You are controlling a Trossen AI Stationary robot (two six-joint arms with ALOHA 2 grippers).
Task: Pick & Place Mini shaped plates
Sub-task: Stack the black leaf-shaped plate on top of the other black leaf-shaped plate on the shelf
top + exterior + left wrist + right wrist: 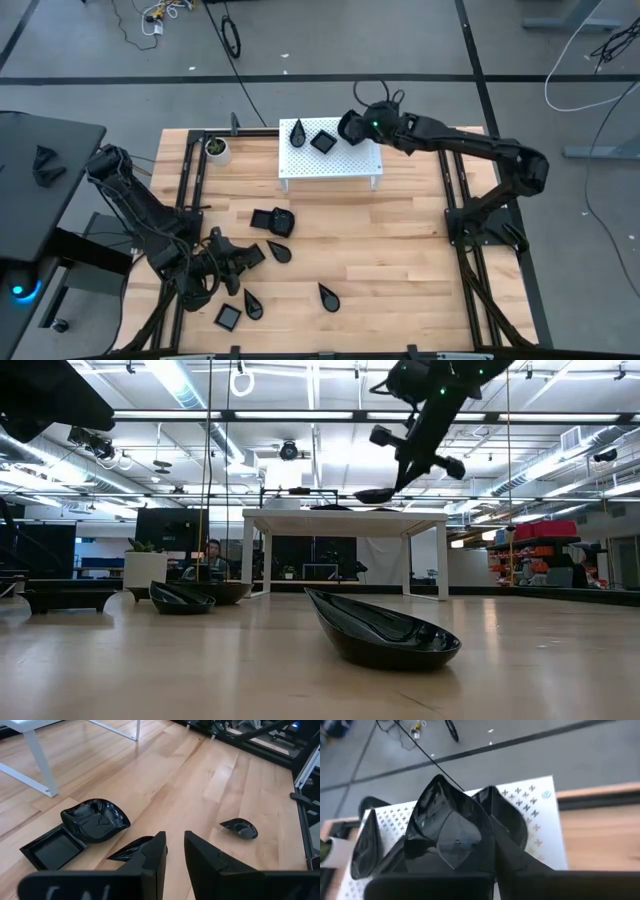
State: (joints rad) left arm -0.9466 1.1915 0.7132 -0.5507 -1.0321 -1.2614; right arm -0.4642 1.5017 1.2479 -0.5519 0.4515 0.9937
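Note:
A glossy black mini shaped plate is in my right gripper, which is shut on it above the white perforated stand at the table's far middle. A teardrop plate and a square plate lie flat on the stand's top. More plates lie on the wood: a square one beside a shell-shaped one, and teardrops. My left gripper hovers at the near left, fingers slightly apart and holding nothing, just short of a teardrop plate. My right gripper holds the plate by its edge nearest the wrist, pinched between the two fingers. The fingers slant down from the table's right side. The plate juts out past the fingertips, lifted clear just above the stand's top, hollow side toward the wrist camera.
A small white cup with a plant stands at the far left. Another teardrop and a square plate lie near the front edge by the left arm. Black frame rails run along both sides. Bare wood lies at the centre right.

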